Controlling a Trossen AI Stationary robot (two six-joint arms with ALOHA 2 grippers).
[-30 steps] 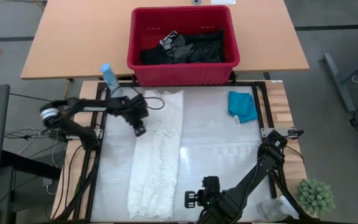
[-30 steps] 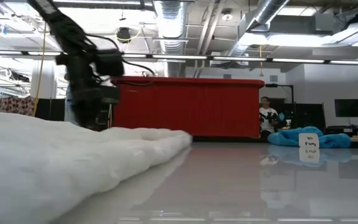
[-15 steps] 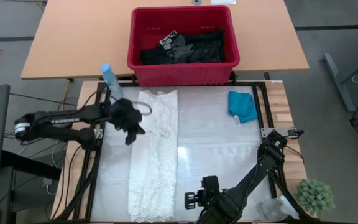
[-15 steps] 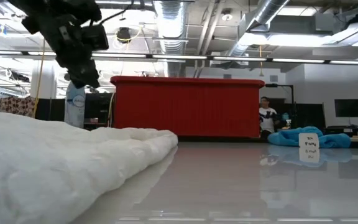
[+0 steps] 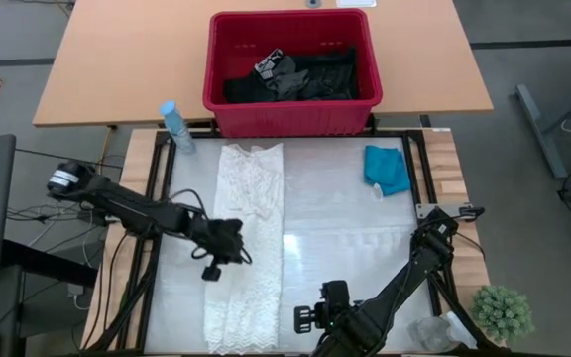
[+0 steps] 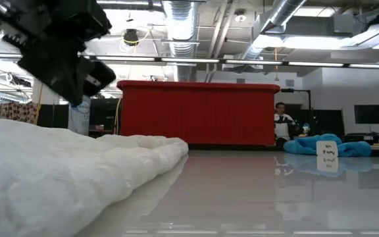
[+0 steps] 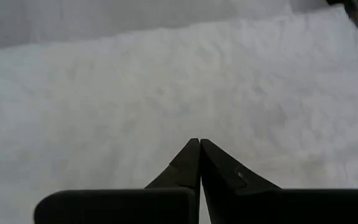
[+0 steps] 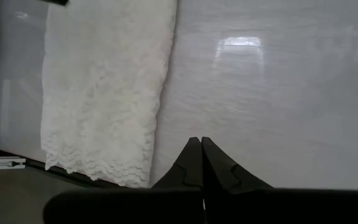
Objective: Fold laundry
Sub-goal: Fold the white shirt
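At the table's near edge the right gripper [image 5: 305,318] is parked, fingers pressed together, nothing held. The white lacy garment [image 5: 248,243] is laid as a long folded strip from the near edge to the far frame rail, left of centre; its scalloped hem [image 8: 95,167] lies at the near edge. The left gripper [image 5: 209,272] is held over its left border, fingers together. Bare table surface [image 5: 350,248] is left to the right. Farther, the teal garment [image 5: 389,169] lies near the right rail. Beyond, the red basket [image 5: 290,114] contains dark garments [image 5: 295,75].
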